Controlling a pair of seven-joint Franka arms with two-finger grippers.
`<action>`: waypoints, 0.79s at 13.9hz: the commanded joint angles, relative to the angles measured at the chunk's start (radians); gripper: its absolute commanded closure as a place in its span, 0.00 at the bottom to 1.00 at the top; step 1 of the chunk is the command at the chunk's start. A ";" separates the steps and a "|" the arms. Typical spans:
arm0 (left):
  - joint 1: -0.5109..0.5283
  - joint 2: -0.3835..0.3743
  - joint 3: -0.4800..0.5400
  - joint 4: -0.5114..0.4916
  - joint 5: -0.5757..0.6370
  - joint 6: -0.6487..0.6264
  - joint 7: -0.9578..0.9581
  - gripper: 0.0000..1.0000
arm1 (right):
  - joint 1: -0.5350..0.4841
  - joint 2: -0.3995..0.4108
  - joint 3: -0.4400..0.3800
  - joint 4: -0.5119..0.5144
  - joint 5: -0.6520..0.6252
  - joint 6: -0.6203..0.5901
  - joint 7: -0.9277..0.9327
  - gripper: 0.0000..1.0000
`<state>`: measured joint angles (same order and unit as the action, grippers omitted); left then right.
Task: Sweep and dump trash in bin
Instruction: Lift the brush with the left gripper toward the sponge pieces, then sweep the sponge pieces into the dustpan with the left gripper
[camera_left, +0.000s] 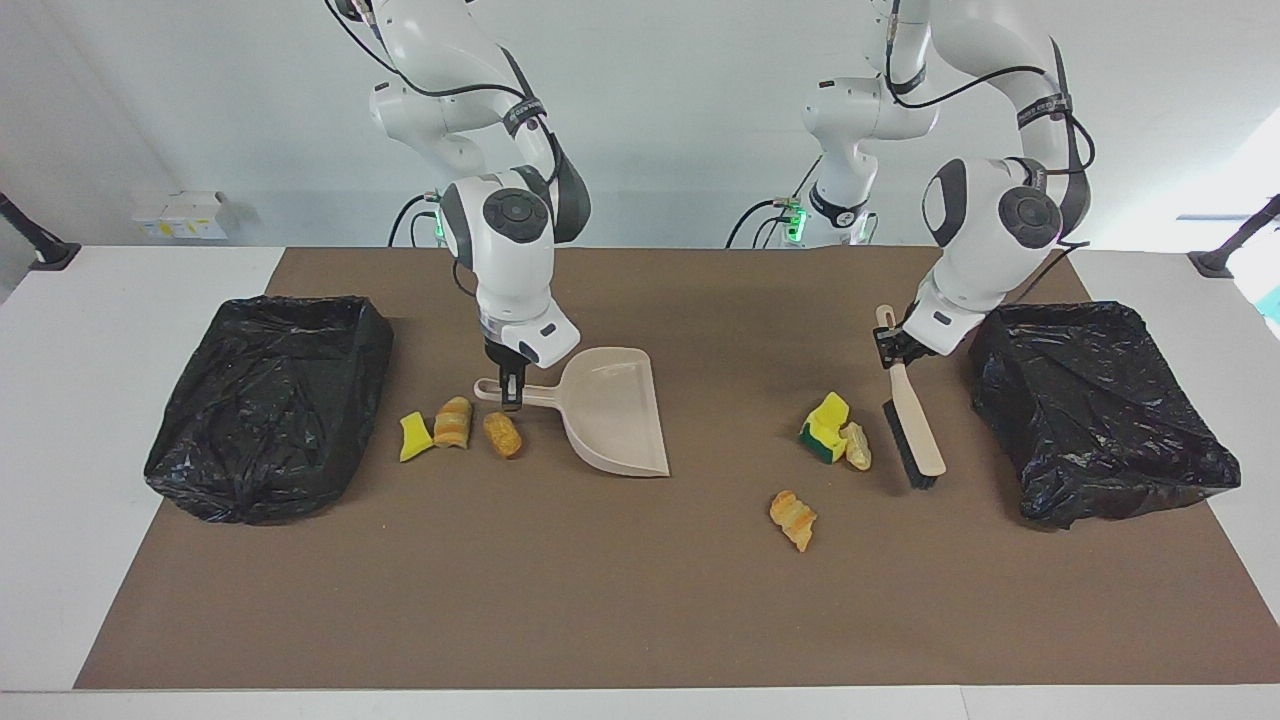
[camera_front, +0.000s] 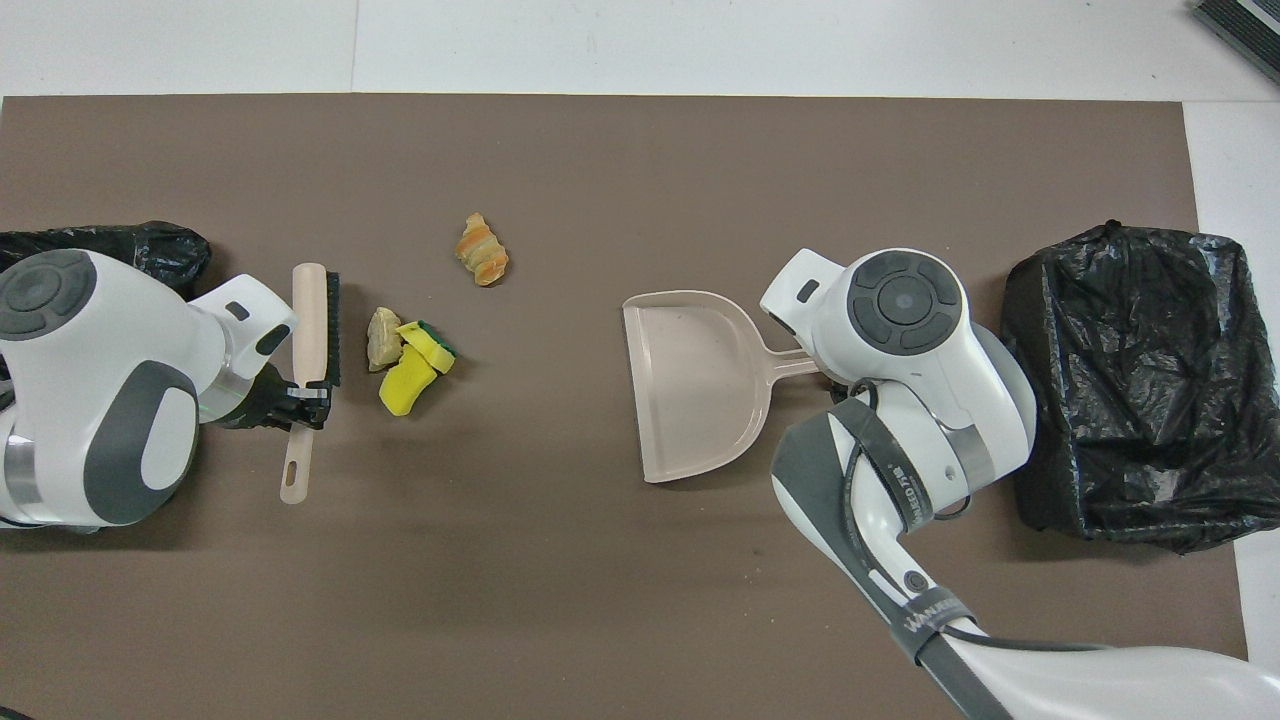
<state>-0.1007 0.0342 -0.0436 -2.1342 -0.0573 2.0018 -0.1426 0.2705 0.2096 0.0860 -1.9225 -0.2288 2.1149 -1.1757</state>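
While both arms are standing low over the brown mat (camera_left: 640, 600), the holdings are lying as follows.

Right gripper (camera_left: 511, 392): pointing straight down, fingers clamping the handle of the beige dustpan (camera_left: 615, 410), whose pan is resting flat on the mat with its open mouth facing sideways toward the left arm.

Left gripper (camera_left: 893, 347): fingers clenching the handle of the hand brush (camera_left: 915, 425), which is hanging above the mat with its dark bristles facing sideways.

Trash, right arm's end: a yellow sponge chunk (camera_left: 412, 437) and two ridged bread-like lumps (camera_left: 452, 423) are sitting in a row just beside the dustpan's handle; in the overhead view the right arm is covering them.

Trash, left arm's end: a yellow sponge with a green side (camera_left: 826, 427) is touching a pale lump (camera_left: 857, 446), both lying just beside the brush bristles. One orange ridged lump (camera_left: 794, 519) is lying apart, farther from the robots.

Bins: a black-lined bin (camera_left: 268, 405) is sitting at the right arm's end, and a second black-lined bin (camera_left: 1100, 410) at the left arm's end.
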 joint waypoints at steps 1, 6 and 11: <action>-0.010 -0.059 -0.001 -0.102 0.005 0.028 -0.044 1.00 | 0.013 -0.013 0.001 -0.039 -0.023 0.014 0.109 1.00; -0.141 -0.028 -0.004 -0.105 -0.067 0.136 -0.186 1.00 | 0.049 -0.006 0.001 -0.053 -0.024 0.013 0.214 1.00; -0.282 -0.030 -0.006 -0.105 -0.154 0.166 -0.189 1.00 | 0.049 -0.004 0.001 -0.053 -0.024 0.019 0.215 1.00</action>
<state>-0.3245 0.0186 -0.0625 -2.2205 -0.1832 2.1342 -0.3228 0.3215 0.2096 0.0844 -1.9605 -0.2301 2.1149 -0.9896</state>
